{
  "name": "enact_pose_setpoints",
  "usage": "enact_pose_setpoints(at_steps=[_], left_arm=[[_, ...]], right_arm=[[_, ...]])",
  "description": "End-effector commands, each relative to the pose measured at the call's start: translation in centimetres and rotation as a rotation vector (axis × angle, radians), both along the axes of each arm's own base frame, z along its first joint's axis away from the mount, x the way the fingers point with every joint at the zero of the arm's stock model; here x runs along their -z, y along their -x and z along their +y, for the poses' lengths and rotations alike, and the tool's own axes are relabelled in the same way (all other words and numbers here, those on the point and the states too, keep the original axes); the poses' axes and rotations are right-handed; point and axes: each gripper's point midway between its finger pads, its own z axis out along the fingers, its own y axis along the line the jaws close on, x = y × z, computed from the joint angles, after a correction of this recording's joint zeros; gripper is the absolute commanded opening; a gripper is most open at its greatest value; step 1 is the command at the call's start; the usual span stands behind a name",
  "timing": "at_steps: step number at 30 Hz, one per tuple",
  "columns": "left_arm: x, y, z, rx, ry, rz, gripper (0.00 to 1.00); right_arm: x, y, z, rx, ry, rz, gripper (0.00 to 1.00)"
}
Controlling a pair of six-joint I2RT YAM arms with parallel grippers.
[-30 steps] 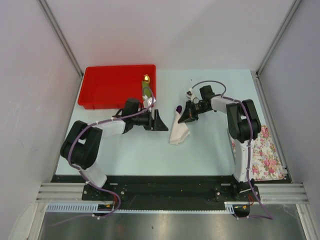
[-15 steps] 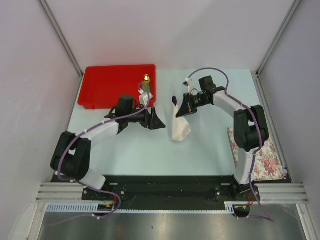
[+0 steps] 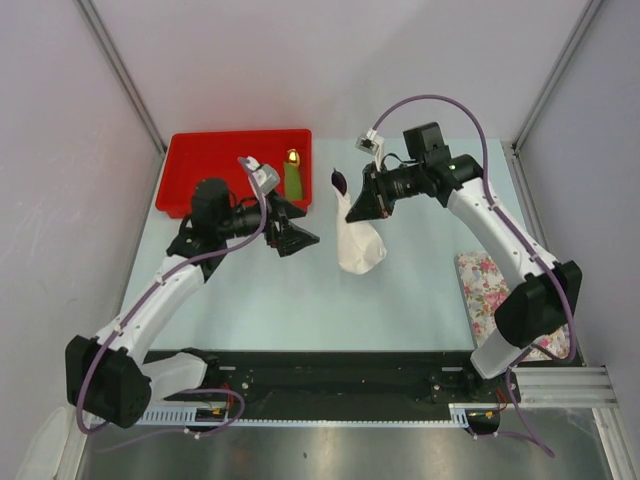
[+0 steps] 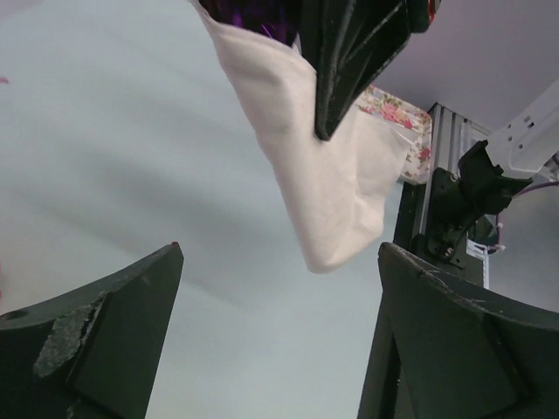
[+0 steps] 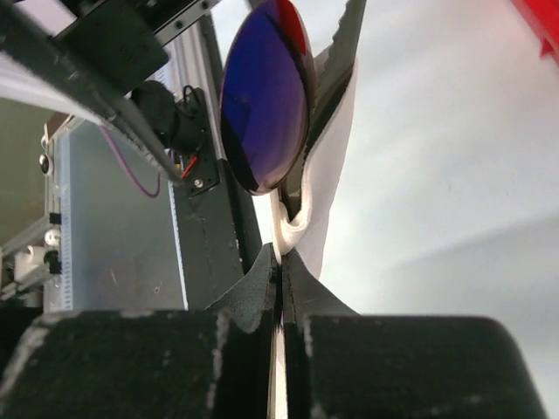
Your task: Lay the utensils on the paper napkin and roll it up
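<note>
Pale blue table (image 3: 420, 300), grey walls (image 3: 350, 60); left pincer (image 3: 300, 227) wide, right pincer (image 3: 355, 212) tight on napkin (image 3: 361, 250).

light: bright, diffuse | shadows: faint, soft | glare: red sheen on spoon (image 5: 266, 105) | wrist views: foreground blurred

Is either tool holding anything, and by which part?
The right tool pinches the rolled paper napkin near its upper end, just below the purple spoon bowl. The left tool is open and empty.

No text, label, brand or number is legible in any view.
</note>
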Motion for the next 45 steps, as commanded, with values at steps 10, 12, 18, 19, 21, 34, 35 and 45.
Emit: enact_pose_setpoints(at_steps=[10,12,18,19,21,34,35,45], left_arm=[[-8.7,4.2,-0.9,0.166,0.16,-0.195,0.97],[-9.0,4.4,-1.5,0.179,0.184,-0.162,0.9],[-9.7,6.7,-4.0,0.266,0.226,-0.138,0.84],[-9.5,7.1,-4.6,0.279,0.224,-0.131,0.83],[-9.7,7.2,-4.8,0.283,0.236,-0.123,0.81],[-9.6,6.9,-5.2,0.263,0.294,-0.05,0.71],[-9.2,6.8,-5.2,0.255,0.285,-0.046,0.71],[-7.8,6.7,-5.7,0.263,0.26,-0.028,0.61]], right_arm=[[-9.3,5.2,0.9,-0.04,-0.099,-0.315,0.0],[-9.8,5.7,0.9,-0.039,-0.102,-0.342,0.0],[-10.6,6.6,1.4,-0.044,-0.115,-0.383,0.0],[-10.8,6.8,1.5,-0.046,-0.118,-0.385,0.0],[-10.8,7.1,1.6,-0.049,-0.116,-0.39,0.0],[-11.6,8.1,1.7,-0.049,-0.133,-0.422,0.0],[-11.7,8.2,1.8,-0.049,-0.136,-0.423,0.0],[-12.5,8.1,1.9,-0.039,-0.158,-0.414,0.0]])
